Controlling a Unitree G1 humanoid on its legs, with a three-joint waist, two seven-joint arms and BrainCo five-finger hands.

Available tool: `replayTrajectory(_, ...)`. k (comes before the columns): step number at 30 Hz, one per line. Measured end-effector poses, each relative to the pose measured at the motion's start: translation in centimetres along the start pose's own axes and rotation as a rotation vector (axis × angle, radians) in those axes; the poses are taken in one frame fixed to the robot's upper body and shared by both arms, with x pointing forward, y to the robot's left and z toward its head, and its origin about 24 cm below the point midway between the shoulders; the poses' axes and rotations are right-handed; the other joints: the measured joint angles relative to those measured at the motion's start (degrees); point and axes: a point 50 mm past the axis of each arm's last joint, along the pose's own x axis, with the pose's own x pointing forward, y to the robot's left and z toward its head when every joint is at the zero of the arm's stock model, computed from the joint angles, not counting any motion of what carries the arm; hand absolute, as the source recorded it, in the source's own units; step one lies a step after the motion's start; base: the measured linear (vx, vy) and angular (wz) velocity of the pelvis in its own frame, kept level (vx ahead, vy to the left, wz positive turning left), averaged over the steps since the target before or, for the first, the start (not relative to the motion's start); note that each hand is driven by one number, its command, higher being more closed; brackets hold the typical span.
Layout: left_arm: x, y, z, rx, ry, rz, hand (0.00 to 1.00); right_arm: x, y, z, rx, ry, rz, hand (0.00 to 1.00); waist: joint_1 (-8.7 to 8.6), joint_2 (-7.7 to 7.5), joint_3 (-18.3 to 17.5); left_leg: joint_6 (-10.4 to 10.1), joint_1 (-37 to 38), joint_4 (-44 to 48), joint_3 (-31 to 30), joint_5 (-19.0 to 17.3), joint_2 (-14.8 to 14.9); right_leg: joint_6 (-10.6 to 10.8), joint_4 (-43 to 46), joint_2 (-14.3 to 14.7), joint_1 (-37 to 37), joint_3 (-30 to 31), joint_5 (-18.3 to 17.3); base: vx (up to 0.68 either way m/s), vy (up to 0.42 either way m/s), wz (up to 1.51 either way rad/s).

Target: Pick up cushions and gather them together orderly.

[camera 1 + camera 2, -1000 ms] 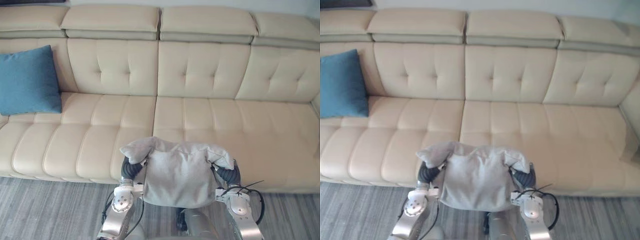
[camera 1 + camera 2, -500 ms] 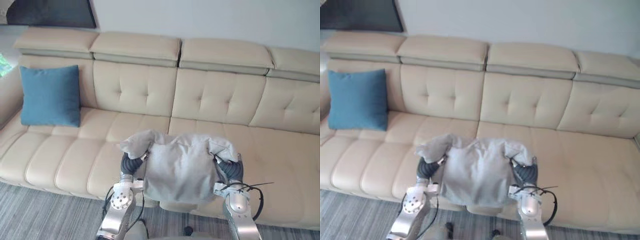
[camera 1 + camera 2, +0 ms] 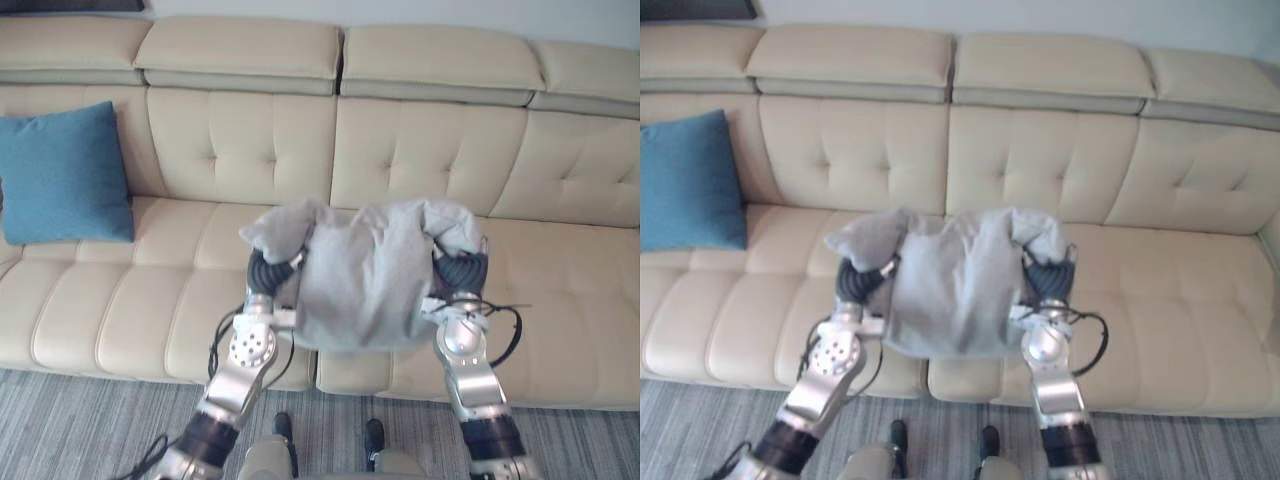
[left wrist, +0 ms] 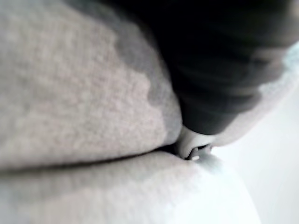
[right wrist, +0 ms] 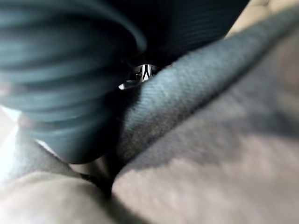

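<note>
A grey cushion (image 3: 360,270) hangs in the air over the sofa's seat, carried between my two hands. My left hand (image 3: 268,272) is tucked under its left upper corner and my right hand (image 3: 460,272) under its right upper corner; the cloth drapes over both. The left wrist view has grey cloth (image 4: 70,93) pressed against the dark cover (image 4: 219,60). The right wrist view has the same cloth (image 5: 224,140) against that hand's cover (image 5: 60,70). A blue cushion (image 3: 65,175) leans upright against the backrest at the sofa's left end, far from the grey one.
The long cream sofa (image 3: 560,250) spans the whole view, with tufted backrest and bare seat between the two cushions and to the right. Grey striped floor (image 3: 60,420) runs along its front edge.
Both arms have stretched out and lifted the grey cushion higher, from the seat's front edge to over the seat. The camera has also shifted; the blue cushion has stayed put.
</note>
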Motion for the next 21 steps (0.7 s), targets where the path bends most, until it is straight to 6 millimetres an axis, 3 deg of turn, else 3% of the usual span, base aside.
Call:
replayTrajectory(2, 2.7, -0.1, 1.5, 0.035, -0.074, 0.012, 1.0, 2.1, 0.5, 1.4, -0.009, -0.055, -0.015, 1.0, 0.01, 0.22, 1.75, -0.04, -1.49, -0.01, -0.52, 0.83, 0.1, -0.24, 0.17, 0.18, -1.37, -0.28, 0.54, -0.12, -0.033, 0.08)
replayTrajectory(3, 5.3, 0.2, 3.0, 0.086, -0.138, 0.024, 1.0, 4.2, 1.0, 2.9, -0.012, -0.103, -0.036, 1.0, -0.1, 0.17, 2.29, -0.04, -4.03, -0.34, -0.97, 1.85, 0.14, -0.12, 0.52, 0.29, -3.95, -0.49, 1.12, -0.12, -0.026, 0.07)
replayTrajectory(5, 7.0, 0.5, 4.5, 0.118, -0.188, 0.035, 1.0, 5.7, 1.3, 4.3, -0.01, -0.146, -0.048, 1.0, -0.12, 0.15, 4.22, -0.07, -4.28, -1.25, -1.01, 2.65, 0.12, -0.13, 0.86, 0.31, -4.78, -0.46, 1.38, -0.13, -0.036, 0.05)
replayTrajectory(6, 9.0, 0.8, 6.4, 0.155, -0.251, 0.047, 1.0, 7.4, 1.6, 6.3, -0.003, -0.204, -0.067, 1.0, -0.38, 0.13, 6.1, -0.02, -4.89, -3.02, -1.04, 4.27, -0.14, -0.28, 1.03, 0.24, -6.37, -0.45, 1.91, -0.15, -0.04, 0.05)
replayTrajectory(10, 12.6, 2.1, 10.8, 0.197, -0.353, 0.118, 1.0, 11.0, 2.1, 10.7, 0.009, -0.299, -0.116, 1.0, -0.92, 0.47, 9.46, -0.04, -7.11, -7.96, -1.11, 8.8, -0.51, -0.54, -0.3, 0.3, -10.23, -0.62, 4.11, -0.08, -0.032, 0.03)
replayTrajectory(14, 15.3, 3.5, 14.5, 0.198, -0.402, 0.195, 1.0, 14.0, 2.3, 14.4, 0.016, -0.334, -0.16, 1.0, -1.72, 0.94, 14.89, 0.13, -8.51, -12.61, -1.24, 12.29, -0.83, -0.51, -3.12, 0.45, -12.29, -0.94, 6.57, -0.03, -0.013, 0.02)
replayTrajectory(21, 16.8, 4.7, 15.0, 0.185, -0.347, 0.252, 1.0, 16.2, 2.9, 16.8, 0.066, -0.274, -0.161, 1.0, -2.65, 1.12, 20.39, 0.05, -11.41, -14.11, -1.21, 13.6, -1.09, -0.48, -6.1, 0.46, -14.79, -0.57, 8.67, 0.0, -0.001, -0.02)
